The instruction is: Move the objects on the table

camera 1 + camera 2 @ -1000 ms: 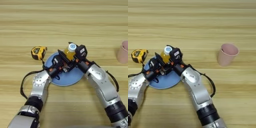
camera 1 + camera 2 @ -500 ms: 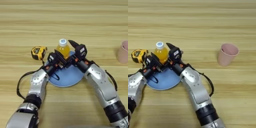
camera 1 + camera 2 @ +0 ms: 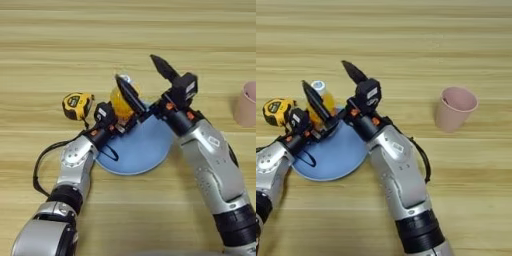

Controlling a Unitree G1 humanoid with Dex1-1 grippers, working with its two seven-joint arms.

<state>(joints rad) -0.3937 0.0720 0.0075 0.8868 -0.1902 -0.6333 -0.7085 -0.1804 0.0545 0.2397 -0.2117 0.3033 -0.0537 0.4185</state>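
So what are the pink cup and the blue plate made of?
The pink cup looks like matte plastic: uniform colour, thin rim, no shine. The round light-blue plate also seems smooth plastic, evenly coloured with a soft sheen, though glazed ceramic can't be ruled out.

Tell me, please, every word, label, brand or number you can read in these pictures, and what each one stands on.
No text can be read in either view.
Tape measure: a dark patch on its yellow face, too blurred to read.
Orange-juice bottle: no legible label; it is partly hidden behind the right gripper.
Pink cup, blue plate, table: plain, no print visible.
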